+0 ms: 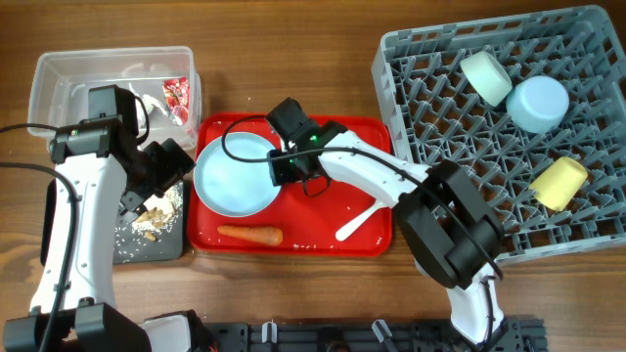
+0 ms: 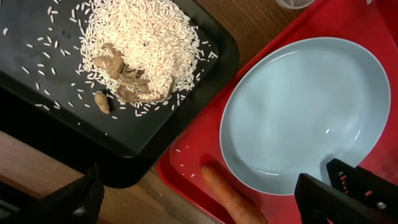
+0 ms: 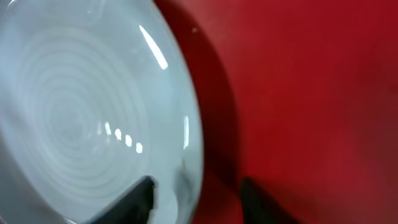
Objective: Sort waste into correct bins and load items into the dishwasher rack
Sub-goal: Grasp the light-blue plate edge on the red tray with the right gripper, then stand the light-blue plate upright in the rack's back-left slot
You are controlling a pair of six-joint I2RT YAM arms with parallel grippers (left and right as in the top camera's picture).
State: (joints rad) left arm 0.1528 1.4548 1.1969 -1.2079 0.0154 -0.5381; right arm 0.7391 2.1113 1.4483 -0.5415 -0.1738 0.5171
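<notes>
The light blue plate (image 1: 230, 176) lies on the red tray (image 1: 333, 137), with the orange carrot (image 1: 250, 235) in front of it and the white spoon (image 1: 357, 223) to its right. My right gripper (image 1: 284, 168) is closing, its fingers (image 3: 198, 199) straddling the plate's (image 3: 74, 112) right rim. My left gripper (image 1: 166, 166) is wide open and empty (image 2: 205, 199) over the gap between the black tray (image 1: 147, 249) and the red tray, well above them. Rice and beige scraps (image 2: 134, 56) lie in the black tray. The napkin (image 1: 147, 93) and wrapper (image 1: 177, 95) lie in the clear tub (image 1: 49, 93).
The grey rack (image 1: 460, 137) stands at the right and holds the mint bowl (image 1: 486, 76), the blue bowl (image 1: 538, 103) and the yellow cup (image 1: 559, 183). Loose rice grains are scattered on the black tray (image 2: 37, 93) and the red tray's edge (image 2: 186, 158).
</notes>
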